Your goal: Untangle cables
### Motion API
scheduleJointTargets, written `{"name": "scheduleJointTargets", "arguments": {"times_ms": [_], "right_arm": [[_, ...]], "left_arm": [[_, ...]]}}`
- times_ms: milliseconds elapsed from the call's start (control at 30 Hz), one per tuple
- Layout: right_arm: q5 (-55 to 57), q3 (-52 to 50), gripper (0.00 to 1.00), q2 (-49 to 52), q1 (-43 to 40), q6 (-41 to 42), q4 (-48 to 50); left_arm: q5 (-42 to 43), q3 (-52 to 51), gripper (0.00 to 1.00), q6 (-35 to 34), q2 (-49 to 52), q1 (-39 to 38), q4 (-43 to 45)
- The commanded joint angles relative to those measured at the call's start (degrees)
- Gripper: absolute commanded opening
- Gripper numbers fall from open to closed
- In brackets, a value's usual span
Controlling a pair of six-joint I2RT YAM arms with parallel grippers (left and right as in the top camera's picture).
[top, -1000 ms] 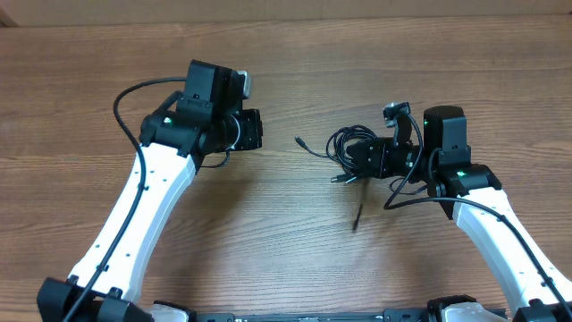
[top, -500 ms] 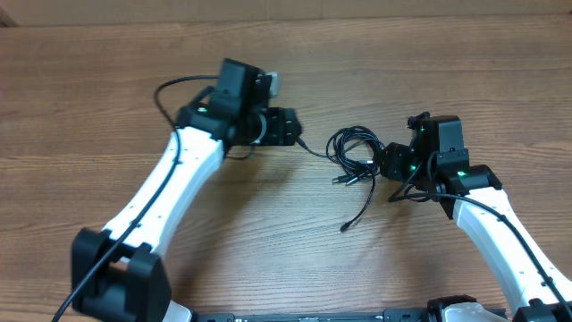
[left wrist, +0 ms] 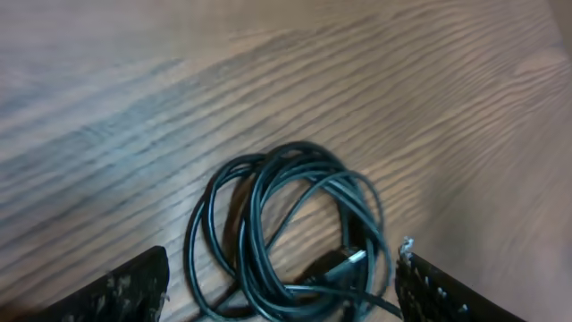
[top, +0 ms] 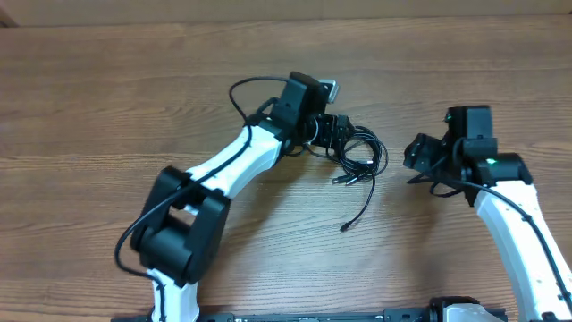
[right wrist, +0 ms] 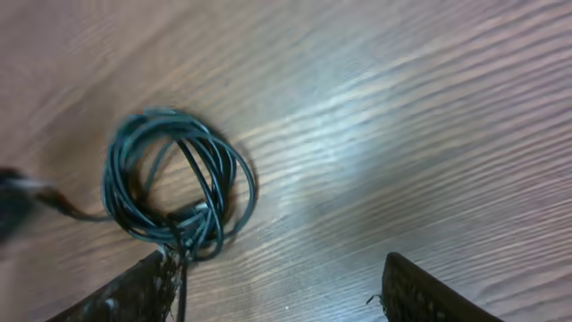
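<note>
Where the cables are: The cables (top: pixel 365 159) lie in a small round bundle on the wooden table (top: pixel 89 89), near the middle. One loose tail (top: pixel 360 207) runs out of the bundle toward the robot.
Left pincer: The left gripper (left wrist: pixel 279 282) hangs right over the bundle. Its two fingers are wide apart, one on each side of the loops, and they pinch nothing.
Right pincer: The right gripper (right wrist: pixel 281 291) is off to the side, near the bundle but not touching it. Its fingers are wide apart too, and empty.
How the cables feel: I think they are light, thin and floppy. They bend any way and can slide on the smooth wood.
Will they break: Likely not, but the little plug (left wrist: pixel 344 261) should not be yanked hard.
Where to grab: One loop at the edge of the bundle looks good for one pincer. The loose tail looks good for the other.
What could go wrong: Grabbing many loops at once may lift the whole bundle in one lump.
</note>
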Motion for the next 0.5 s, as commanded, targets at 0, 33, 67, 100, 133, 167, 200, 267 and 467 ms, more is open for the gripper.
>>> {"name": "scheduleJointTargets", "arguments": {"times_ms": [0, 33, 67, 100, 133, 167, 200, 267, 467], "right_arm": [[-0.37, 2.08, 0.73, -1.40, -1.51, 0.24, -1.03], [-1.20, 2.08, 0.73, -1.40, -1.81, 0.24, -1.11], [-1.88, 2.08, 0.73, -1.40, -2.01, 0.22, -1.14], [-2.58, 2.08, 0.73, -1.40, -2.16, 0.24, -1.16], [-2.93, 2.08, 0.73, -1.40, -2.23, 0.24, -1.14], [-3.15, 2.08, 0.73, -1.40, -2.23, 0.22, -1.09], [-3.26, 2.08, 0.73, -1.40, -2.23, 0.22, -1.09], [-3.23, 2.08, 0.73, -1.40, -2.23, 0.22, -1.11], [-3.23, 2.08, 0.73, -1.40, -2.23, 0.22, -1.20]], "left_arm": [[-1.66, 0.81, 0.78, 0.04, 3.61, -0.72, 1.29], [-1.79, 0.81, 0.78, 0.04, 4.46, -0.96, 1.62], [-1.90, 0.81, 0.77, 0.04, 5.22, -1.20, 1.81], [-1.95, 0.81, 0.77, 0.07, 5.88, -1.36, 2.08], [-1.95, 0.81, 0.75, 0.04, 6.58, -1.57, 2.23], [-1.90, 0.81, 0.74, 0.04, 6.99, -1.84, 2.21], [-1.84, 0.81, 0.72, 0.04, 7.52, -2.08, 2.21], [-1.86, 0.81, 0.68, 0.07, 8.00, -2.82, 1.97], [-3.19, 0.81, 0.52, 0.07, 8.26, -5.66, 0.96]]}}
